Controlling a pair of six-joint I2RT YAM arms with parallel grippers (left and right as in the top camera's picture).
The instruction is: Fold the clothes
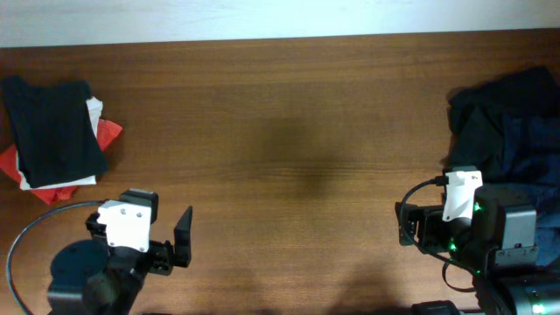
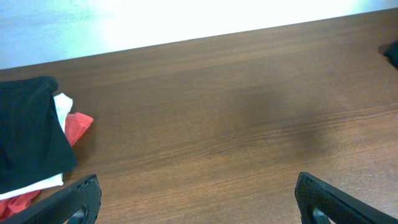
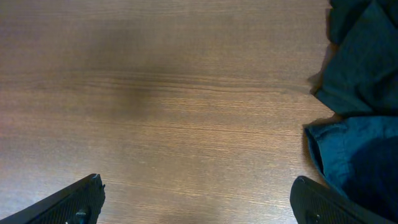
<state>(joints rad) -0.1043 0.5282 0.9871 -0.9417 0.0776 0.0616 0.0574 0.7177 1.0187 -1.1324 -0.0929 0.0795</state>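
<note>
The coming move is judged to turn on one relation: the heap of clothes (image 1: 512,122) lies unfolded at the right edge of the table (image 1: 289,131), just beside the right gripper (image 3: 199,208) on its outer side and well apart from the left gripper (image 2: 199,208). The right arm is therefore taken to be the nearer one for a first reach. In the right wrist view the heap is seen only along the right-hand margin, off to the side of the jaws rather than between them, so a sideways shift toward it would probably be needed before any pinch. The heap's long axis is seen to run from the far side of the table toward the near side. Both claws are spread wide and nothing is held in either. The heap is made up of a crumpled black garment (image 3: 367,56) farther off and a dark navy garment (image 3: 354,155) nearer; no lettering can be made out. At the left edge a folded stack (image 1: 52,131) is laid — black on top, a white piece (image 1: 94,109) and a red piece (image 1: 109,133) showing beneath.
</note>
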